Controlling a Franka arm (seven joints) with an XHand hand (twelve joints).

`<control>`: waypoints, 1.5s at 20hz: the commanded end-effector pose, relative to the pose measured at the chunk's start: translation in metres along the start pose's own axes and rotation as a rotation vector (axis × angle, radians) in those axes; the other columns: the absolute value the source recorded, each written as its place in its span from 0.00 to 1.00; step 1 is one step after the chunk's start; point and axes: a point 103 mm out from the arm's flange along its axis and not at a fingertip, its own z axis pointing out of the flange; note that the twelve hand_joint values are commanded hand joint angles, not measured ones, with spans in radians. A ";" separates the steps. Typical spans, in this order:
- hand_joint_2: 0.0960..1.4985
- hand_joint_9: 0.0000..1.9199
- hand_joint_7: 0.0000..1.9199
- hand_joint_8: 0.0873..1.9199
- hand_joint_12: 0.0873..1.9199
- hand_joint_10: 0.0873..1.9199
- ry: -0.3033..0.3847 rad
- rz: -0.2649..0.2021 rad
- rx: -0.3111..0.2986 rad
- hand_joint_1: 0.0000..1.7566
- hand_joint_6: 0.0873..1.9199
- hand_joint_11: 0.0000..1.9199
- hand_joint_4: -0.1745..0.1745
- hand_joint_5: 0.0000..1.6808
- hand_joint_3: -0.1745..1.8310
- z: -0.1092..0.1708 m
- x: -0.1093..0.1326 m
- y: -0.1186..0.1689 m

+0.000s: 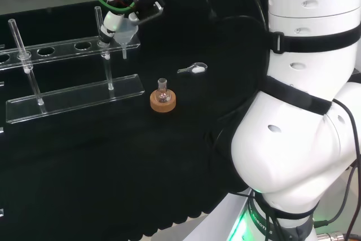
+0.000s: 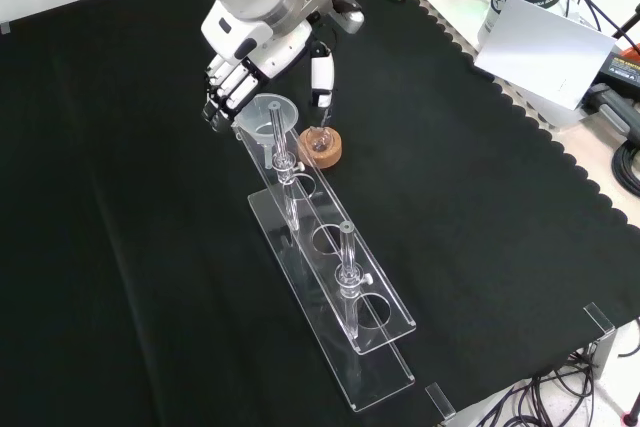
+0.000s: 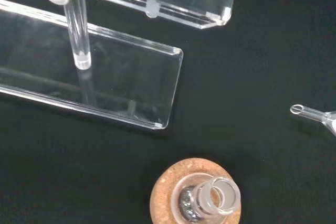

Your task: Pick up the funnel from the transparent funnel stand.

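Observation:
The clear funnel (image 1: 125,33) sits in the right end of the transparent stand (image 1: 73,95) in the head view, its stem pointing down through the stand's end hole. From the front, the funnel's round rim (image 2: 268,109) sits between the curled fingers (image 2: 226,87) and the thumb (image 2: 321,77), above the far end of the stand (image 2: 345,322). In the wrist view the funnel's stem tip (image 3: 307,112) shows under the end of the stand's top plate. The hand is open around the funnel.
A small round flask on a cork ring (image 1: 163,100) stands close to the stand's end, below the hand (image 2: 322,146) (image 3: 202,203). A small scoop (image 1: 193,69) lies farther right in the head view. Two upright clear rods (image 2: 346,257) rise from the stand.

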 end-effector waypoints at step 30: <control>0.43 0.11 0.00 0.33 0.78 0.42 -0.102 0.003 -0.033 0.42 0.00 0.11 0.48 0.12 0.23 0.020 -0.017 0.021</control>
